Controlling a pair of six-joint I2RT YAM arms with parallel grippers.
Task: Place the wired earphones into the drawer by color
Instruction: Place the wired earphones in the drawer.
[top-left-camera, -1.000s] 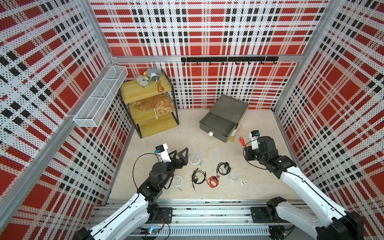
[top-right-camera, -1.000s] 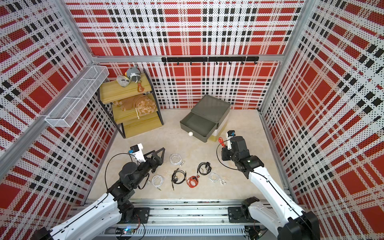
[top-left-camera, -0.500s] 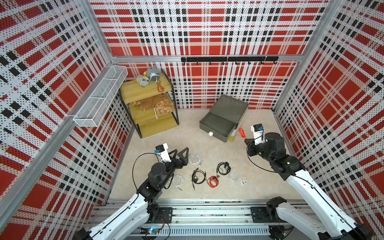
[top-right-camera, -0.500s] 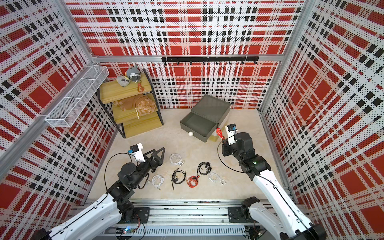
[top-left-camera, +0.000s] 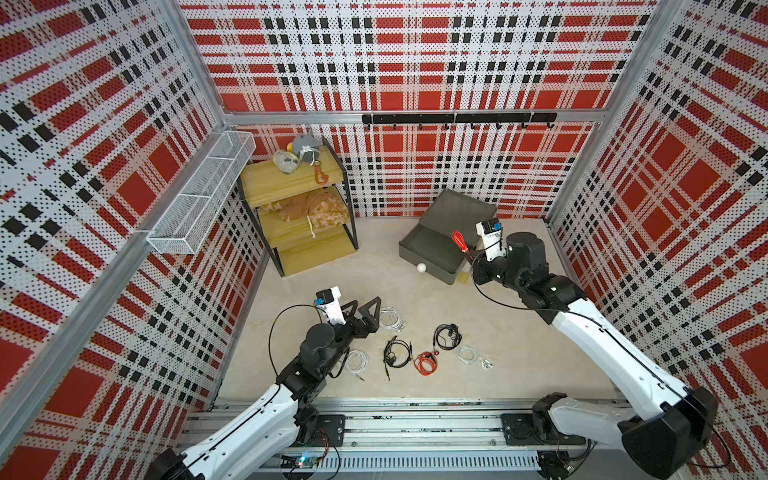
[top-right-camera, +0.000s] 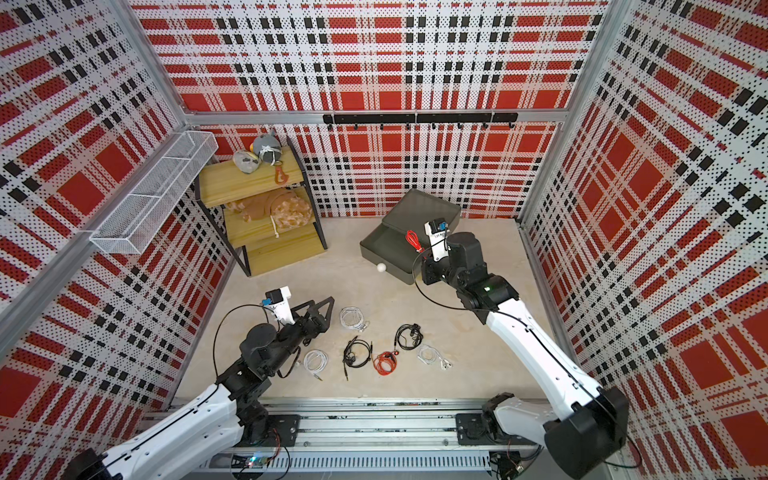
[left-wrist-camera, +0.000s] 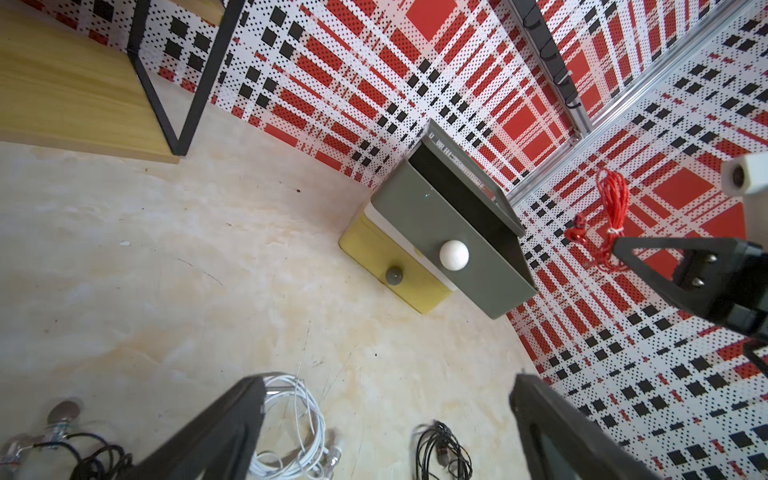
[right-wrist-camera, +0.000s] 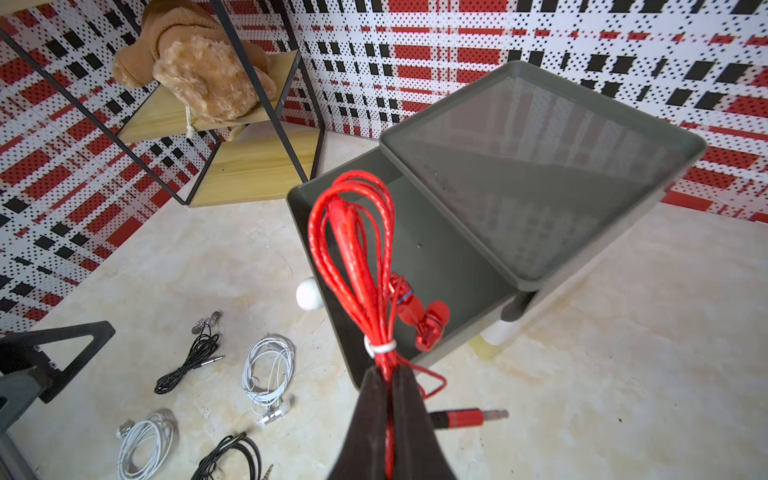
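Pinching the red earphones w/ the right gripper: jaws pressed together on the cable just under the white tie of the bundle, loops sticking out past the tips, earbuds and jack plug dangling beside. Holding this bundle up in the air over the grey drawer, pulled out at the top of the small cabinet, w/ white knob at the front; in both top views appearing above the part of the open tray nearer to the right arm, and in the left wrist view hanging clear of it, not touching. Sitting under it, the yellow drawer w/ a grey knob, and betw. them only the edge of a white one showing. Hovering low w/ the left gripper, fingers spread wide, gripping nothing, just beside the white earphones. Lying on the floor in front of both arms, in a loose group: second white coil near the left arm, black earphones, other red coil close beside them, second black coil, third white coil. Standing at the back on the left arm's side, the shelf rack w/ plush toys.
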